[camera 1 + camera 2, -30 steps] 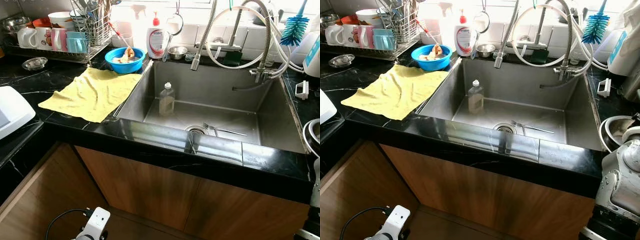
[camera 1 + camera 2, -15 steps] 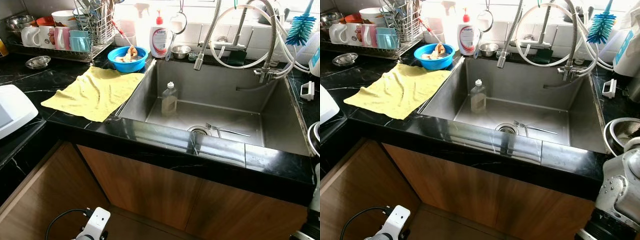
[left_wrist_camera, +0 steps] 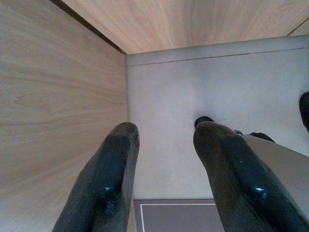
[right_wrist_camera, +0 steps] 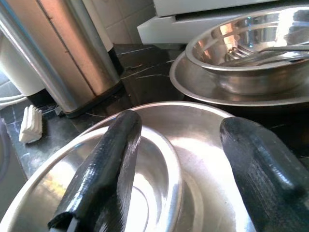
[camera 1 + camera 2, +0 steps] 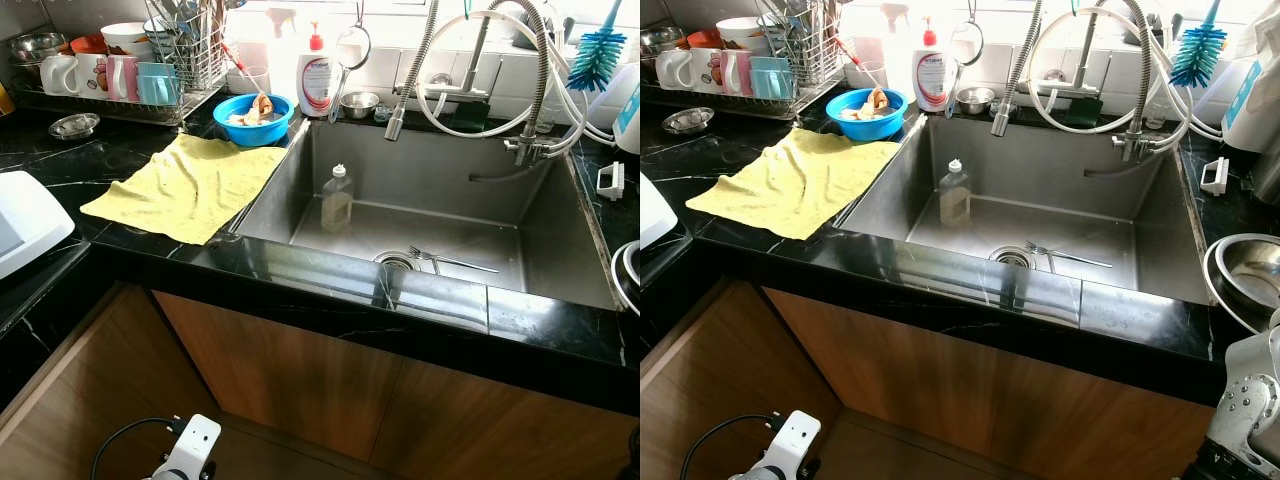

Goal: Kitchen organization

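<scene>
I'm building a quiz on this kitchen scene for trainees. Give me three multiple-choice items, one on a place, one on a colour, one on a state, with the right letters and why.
1. Where does the clear bottle stand?
A. inside the sink
B. on the yellow cloth
C. in the dish rack

2. What colour is the bowl beside the sink's back left corner?
A. red
B. blue
C. white

3. How do the right tool's fingers stand?
A. shut on a fork
B. shut on a cloth
C. open, over a steel bowl

Answers:
1 A: the bottle stands upright on the floor of the sink, left of the drain.
2 B: the bowl is blue and sits on the counter just past the yellow cloth.
3 C: the right tool shows two fingers spread apart with nothing between them, above a steel bowl.
</scene>
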Robot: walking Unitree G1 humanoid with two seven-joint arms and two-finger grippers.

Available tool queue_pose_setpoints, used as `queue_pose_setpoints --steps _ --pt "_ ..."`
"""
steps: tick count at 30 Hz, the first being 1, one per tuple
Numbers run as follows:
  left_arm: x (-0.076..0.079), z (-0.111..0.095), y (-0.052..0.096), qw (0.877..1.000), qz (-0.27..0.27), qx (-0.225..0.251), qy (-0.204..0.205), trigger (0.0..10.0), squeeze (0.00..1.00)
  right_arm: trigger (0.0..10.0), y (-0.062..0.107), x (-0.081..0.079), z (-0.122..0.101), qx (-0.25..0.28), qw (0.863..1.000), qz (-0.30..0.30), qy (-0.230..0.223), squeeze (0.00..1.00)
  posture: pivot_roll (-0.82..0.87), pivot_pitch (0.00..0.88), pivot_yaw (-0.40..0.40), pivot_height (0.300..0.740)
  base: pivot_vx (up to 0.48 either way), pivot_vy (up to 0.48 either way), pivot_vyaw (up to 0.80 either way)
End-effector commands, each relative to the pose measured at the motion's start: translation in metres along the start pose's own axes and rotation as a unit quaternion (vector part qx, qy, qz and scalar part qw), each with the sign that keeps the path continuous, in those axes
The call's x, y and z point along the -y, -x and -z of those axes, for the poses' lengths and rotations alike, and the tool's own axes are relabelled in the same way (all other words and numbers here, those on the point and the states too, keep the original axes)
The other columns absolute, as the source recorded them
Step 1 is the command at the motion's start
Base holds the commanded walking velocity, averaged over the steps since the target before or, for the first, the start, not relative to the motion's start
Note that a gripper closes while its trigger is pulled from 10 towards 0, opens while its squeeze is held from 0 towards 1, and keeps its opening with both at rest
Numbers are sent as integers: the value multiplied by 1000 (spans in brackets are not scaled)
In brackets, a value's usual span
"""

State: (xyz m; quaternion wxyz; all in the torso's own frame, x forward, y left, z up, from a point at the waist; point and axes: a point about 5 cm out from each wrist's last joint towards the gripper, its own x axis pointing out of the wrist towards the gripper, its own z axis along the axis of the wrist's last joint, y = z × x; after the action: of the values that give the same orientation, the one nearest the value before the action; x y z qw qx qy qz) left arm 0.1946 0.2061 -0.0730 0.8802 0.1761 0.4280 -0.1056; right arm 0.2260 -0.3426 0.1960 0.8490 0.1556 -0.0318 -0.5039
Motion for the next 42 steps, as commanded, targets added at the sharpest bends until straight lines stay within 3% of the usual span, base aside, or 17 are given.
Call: queue_pose_setpoints --steps 1,41,42 --pt "-1 4 1 1000 1 -8 -11 10000 0 10000 1 0 1 -13 1000 3 -18 0 -76 0 21 740 0 0 0" --pt "-1 3 1 1000 1 -7 -15 10000 0 10000 1 -12 18 -109 988 -11 -107 0 -74 0 20 740 0 0 0" --pt "-1 3 1 1000 1 -7 -15 10000 0 8275 1 -13 19 -110 988 -10 -110 0 -74 0 20 740 0 0 0"
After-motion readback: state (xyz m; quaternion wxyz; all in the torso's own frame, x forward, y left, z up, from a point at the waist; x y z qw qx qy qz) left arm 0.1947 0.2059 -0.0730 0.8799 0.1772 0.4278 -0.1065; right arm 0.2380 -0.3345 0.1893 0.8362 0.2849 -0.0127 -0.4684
